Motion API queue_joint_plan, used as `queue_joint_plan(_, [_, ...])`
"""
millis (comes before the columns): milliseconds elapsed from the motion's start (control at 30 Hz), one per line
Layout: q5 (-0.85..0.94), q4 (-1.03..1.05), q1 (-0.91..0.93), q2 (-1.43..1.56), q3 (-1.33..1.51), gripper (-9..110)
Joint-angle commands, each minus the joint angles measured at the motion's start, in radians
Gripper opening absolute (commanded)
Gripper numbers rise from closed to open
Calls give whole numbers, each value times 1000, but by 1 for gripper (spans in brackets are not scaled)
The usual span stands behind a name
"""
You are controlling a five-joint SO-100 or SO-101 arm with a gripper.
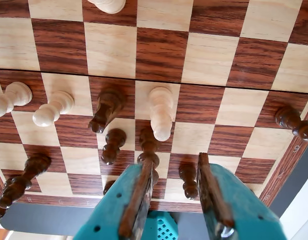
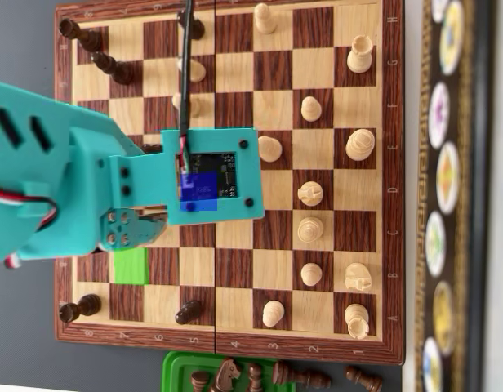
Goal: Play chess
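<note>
Teal fingers (image 1: pixel 176 192) seen spread apart in the wrist view, nothing gripped, a dark pawn (image 1: pixel 188 181) standing between them, chessboard (image 2: pixel 276 61) laid below, light pawn (image 1: pixel 161 113) just ahead, captured dark pieces (image 2: pixel 296 376) gathered beside the board edge

Soft, even daylight fills both views, with faint shadows under the pieces. In the wrist view the claw (image 1: pixel 176 200) is blurred up close and the board (image 1: pixel 159 55) bows. Overhead, the arm (image 2: pixel 88 188) looks soft.
</note>
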State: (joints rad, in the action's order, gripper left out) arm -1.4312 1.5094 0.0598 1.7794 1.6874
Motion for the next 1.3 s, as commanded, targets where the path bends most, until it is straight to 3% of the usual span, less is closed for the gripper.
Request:
queue_joint_plan(0, [0, -8, 2, -28, -64, 14])
queue_joint_plan(1267, [3, -66, -5, -212, -64, 14])
